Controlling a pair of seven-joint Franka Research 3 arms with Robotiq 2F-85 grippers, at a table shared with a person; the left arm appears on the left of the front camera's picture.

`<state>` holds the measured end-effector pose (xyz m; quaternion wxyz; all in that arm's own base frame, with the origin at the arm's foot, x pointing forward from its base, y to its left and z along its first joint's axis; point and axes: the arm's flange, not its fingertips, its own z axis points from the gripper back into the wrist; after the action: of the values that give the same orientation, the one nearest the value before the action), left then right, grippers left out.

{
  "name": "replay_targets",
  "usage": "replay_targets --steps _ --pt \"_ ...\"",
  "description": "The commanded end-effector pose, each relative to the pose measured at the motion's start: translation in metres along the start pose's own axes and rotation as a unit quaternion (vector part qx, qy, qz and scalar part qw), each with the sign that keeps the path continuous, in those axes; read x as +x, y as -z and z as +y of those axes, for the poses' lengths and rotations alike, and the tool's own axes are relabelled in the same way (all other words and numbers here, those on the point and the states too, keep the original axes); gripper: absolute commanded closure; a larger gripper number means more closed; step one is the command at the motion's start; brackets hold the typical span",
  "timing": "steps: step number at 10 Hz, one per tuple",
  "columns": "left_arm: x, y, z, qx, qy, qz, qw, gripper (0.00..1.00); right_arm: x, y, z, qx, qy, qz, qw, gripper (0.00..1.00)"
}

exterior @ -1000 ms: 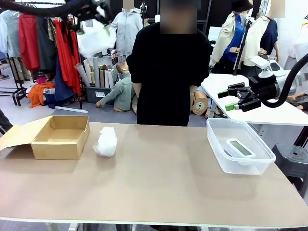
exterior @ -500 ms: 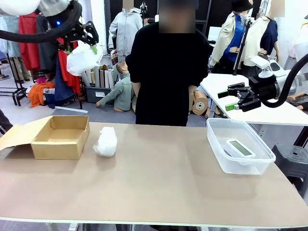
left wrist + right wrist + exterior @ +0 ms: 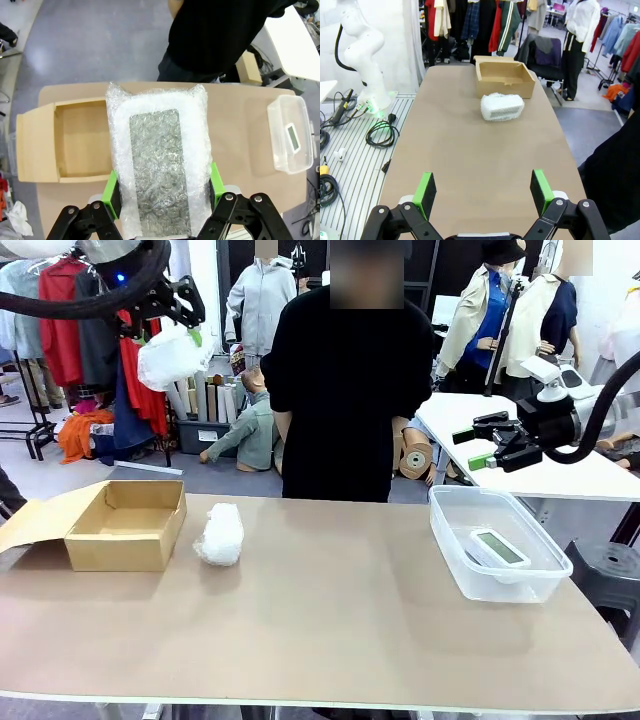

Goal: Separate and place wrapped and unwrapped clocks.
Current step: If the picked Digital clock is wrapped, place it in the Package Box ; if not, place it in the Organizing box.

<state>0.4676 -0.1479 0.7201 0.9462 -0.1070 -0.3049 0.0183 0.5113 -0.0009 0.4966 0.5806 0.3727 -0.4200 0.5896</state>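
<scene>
1. You have your left arm [image 3: 112, 254] coming in high from the left, wrist bent so the left claw [image 3: 178, 338] points down and slightly toward the middle.
2. In the left wrist view, the left claw [image 3: 162, 190] has its green pads [image 3: 111, 192] pressed against both long sides of a wrapped clock [image 3: 160, 150], jaws partly closed on it.
3. Your right arm [image 3: 548, 420] reaches in from the right, roughly level, with the right claw [image 3: 480, 447] pointing sideways toward the middle.
4. The right claw [image 3: 482, 192] has its jaws spread wide and empty.
</scene>
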Motion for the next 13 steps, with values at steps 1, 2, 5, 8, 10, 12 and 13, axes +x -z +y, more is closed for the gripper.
replay_targets --steps 1,2,5,8,10,12,13 --pt "0.004 0.004 0.019 0.013 0.001 0.008 1.0 1.0 0.002 -0.001 0.0 0.0 -0.002 -0.001 1.0 0.0" --pt "0.003 0.015 0.032 0.03 0.004 -0.002 1.0 1.0 0.002 -0.001 0.0 0.0 -0.002 -0.001 1.0 0.0" --pt "-0.006 0.047 0.085 0.056 -0.018 0.023 0.998 1.0 0.002 -0.001 0.0 0.0 -0.002 -0.001 1.0 0.0" --pt "-0.009 0.092 0.162 0.083 -0.038 0.033 0.995 1.0 0.002 -0.001 0.0 0.0 -0.002 -0.001 1.0 0.0" --pt "-0.01 0.113 0.187 0.114 0.016 0.016 0.993 1.0 0.002 -0.001 0.0 0.0 -0.002 -0.001 1.0 0.0" --pt "-0.011 0.127 0.197 0.137 0.081 0.004 0.987 1.0 0.002 -0.001 0.0 0.0 -0.002 -0.001 1.0 0.0" --pt "-0.014 0.132 0.199 0.164 0.105 0.021 0.981 1.0 0.002 -0.001 0.0 0.0 -0.002 -0.001 1.0 0.0"
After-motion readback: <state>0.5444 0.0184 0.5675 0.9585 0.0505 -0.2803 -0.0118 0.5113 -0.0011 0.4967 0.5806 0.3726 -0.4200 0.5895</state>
